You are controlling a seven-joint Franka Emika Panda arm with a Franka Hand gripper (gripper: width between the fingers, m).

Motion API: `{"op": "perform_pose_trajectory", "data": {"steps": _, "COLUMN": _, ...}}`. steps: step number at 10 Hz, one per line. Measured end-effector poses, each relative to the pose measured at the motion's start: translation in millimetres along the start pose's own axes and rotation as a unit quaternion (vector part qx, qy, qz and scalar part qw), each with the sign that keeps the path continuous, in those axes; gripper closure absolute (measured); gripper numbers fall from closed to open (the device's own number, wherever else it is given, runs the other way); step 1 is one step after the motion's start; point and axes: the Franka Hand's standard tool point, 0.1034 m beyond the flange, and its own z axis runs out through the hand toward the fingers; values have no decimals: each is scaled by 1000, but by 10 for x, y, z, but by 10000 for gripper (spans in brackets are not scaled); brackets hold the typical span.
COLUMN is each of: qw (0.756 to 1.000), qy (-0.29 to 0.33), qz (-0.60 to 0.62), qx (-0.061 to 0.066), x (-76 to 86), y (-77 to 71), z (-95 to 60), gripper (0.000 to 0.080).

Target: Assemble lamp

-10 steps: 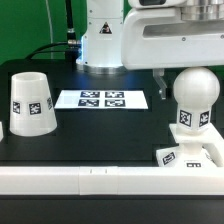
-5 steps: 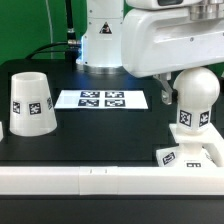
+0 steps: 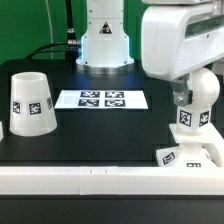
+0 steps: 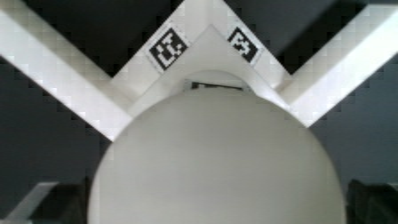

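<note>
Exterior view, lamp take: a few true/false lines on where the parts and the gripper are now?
1. The shade stands at the exterior view's left, apart from the bulb. True.
2. The bulb lies on its side on the marker board. False: it is upright at the exterior view's right, near the base.
3. In the exterior view the marker board lies between shade and bulb. True.
4. The shade is fitted over the bulb. False: it stands alone on the table.
5. The gripper hangs over the shade. False: it is down at the bulb.
</note>
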Motion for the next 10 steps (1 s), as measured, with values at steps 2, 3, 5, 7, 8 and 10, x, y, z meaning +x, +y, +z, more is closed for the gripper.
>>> {"op": "perform_pose_trajectory", "data": {"steps": 2, "qw": 997, "qy": 1, "qz": -83, "qx": -4, "x": 1, "y": 20, "z": -23, "gripper": 101}}
{"op": "perform_pose_trajectory", "data": {"steps": 3, "qw": 993, "qy": 0, "qz": -115, "qx": -8, "x": -4, "y": 37, "z": -29, "gripper": 101}}
{"op": "perform_pose_trajectory", "data": {"steps": 5, "qw": 985, "qy": -3, "qz": -171, "qx": -14, "x": -27, "y": 75, "z": -26, "gripper": 101}}
{"op": "perform_pose_trajectory", "data": {"steps": 7, "qw": 979, "qy": -7, "qz": -201, "qx": -15, "x": -47, "y": 90, "z": -14, "gripper": 227}}
{"op": "perform_pose_trajectory", "data": {"steps": 8, "qw": 980, "qy": -6, "qz": -198, "qx": -15, "x": -47, "y": 91, "z": -14, "gripper": 227}}
{"op": "perform_pose_trajectory", "data": {"steps": 10, "qw": 981, "qy": -6, "qz": -194, "qx": -15, "x": -48, "y": 91, "z": -13, "gripper": 223}}
